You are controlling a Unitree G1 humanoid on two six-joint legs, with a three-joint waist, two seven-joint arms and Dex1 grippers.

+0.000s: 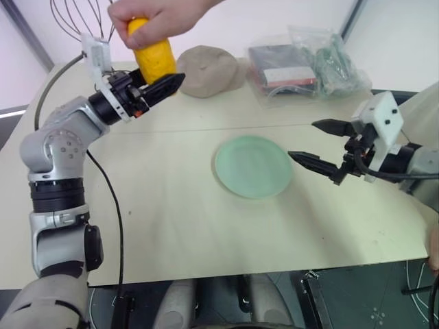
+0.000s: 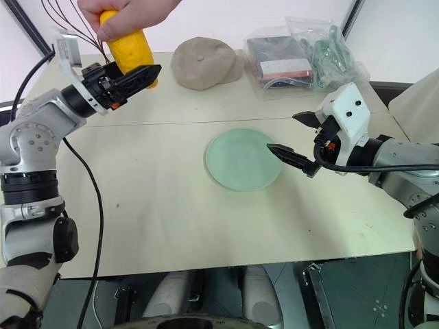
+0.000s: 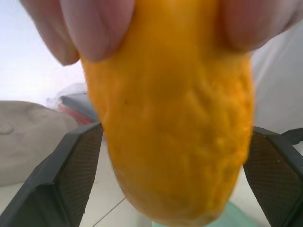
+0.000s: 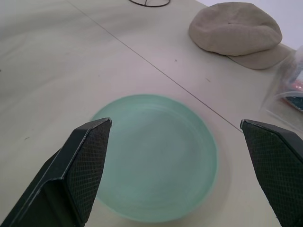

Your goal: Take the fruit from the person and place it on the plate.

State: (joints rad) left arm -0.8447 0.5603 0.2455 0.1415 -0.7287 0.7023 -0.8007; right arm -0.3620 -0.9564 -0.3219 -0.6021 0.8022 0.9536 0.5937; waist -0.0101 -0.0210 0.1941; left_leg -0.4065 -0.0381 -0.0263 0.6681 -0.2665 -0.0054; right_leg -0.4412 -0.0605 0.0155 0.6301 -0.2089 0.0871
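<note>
A person's hand holds the yellow-orange fruit from its top end, above the table's far left. My left gripper is open, raised to the fruit's lower half. In the left wrist view its two fingers stand on either side of the fruit, close to its skin. The mint-green plate lies flat in the middle of the table. My right gripper hovers open just right of the plate with nothing in it, and the plate shows between its fingers.
A beige cloth cap lies at the back, just right of the fruit. Clear plastic bags with packaged items sit at the back right. Thin wire loops stand behind my left arm. The table's front edge runs below the plate.
</note>
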